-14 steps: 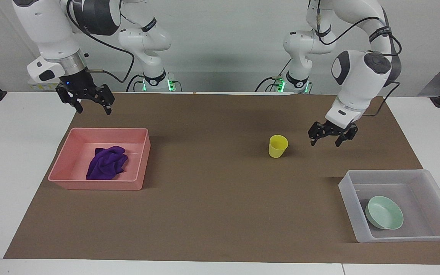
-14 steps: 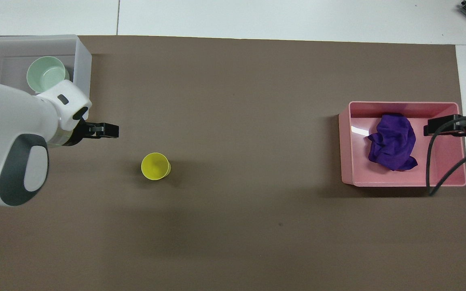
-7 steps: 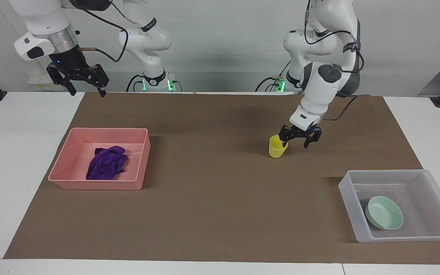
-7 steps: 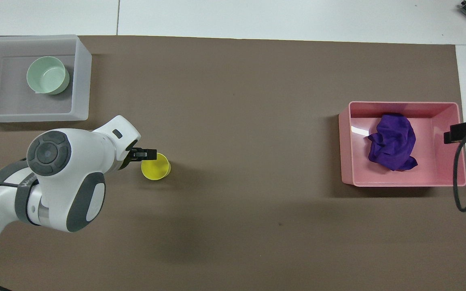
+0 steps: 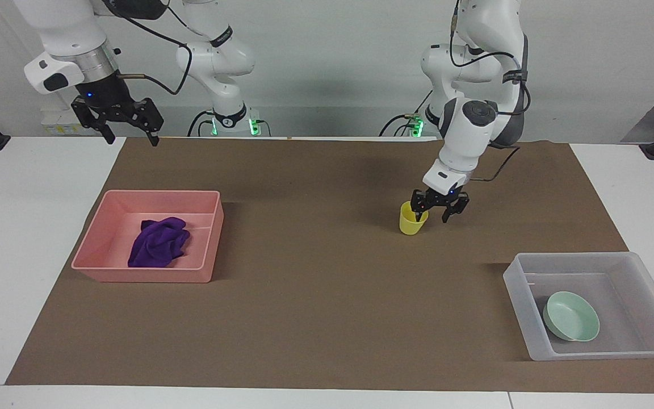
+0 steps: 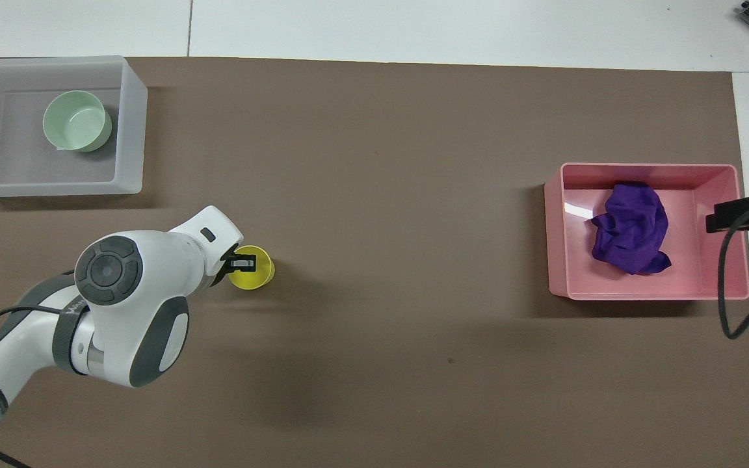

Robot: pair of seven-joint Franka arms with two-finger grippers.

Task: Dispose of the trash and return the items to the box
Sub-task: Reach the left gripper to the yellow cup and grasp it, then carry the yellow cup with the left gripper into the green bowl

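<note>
The yellow cup [image 5: 410, 225] stands upright on the brown mat [image 5: 315, 295], also seen from above [image 6: 260, 278]. My left gripper [image 5: 431, 215] is open and low at the cup, with one finger inside the rim and the other outside it; from above it covers part of the rim [image 6: 242, 263]. The mint-green bowl [image 5: 571, 324] sits in the clear bin [image 5: 577, 258], toward the left arm's end. The purple rag [image 5: 159, 244] lies crumpled in the pink tray [image 5: 145, 276]. My right gripper [image 5: 129, 138] is open and empty, raised over the tray's outer end wall [image 6: 735, 216].
The clear bin [image 6: 131, 130] and bowl [image 6: 77, 121] are farther from the robots than the cup. The pink tray [image 6: 647, 296] with the rag [image 6: 631, 227] sits toward the right arm's end. The right arm's black cable [image 6: 732, 286] hangs over the tray's corner.
My left gripper swung from beside the clear bin to the yellow cup and came down so that one finger is inside the rim. My right gripper rose a little from high near the pink tray and holds there.
</note>
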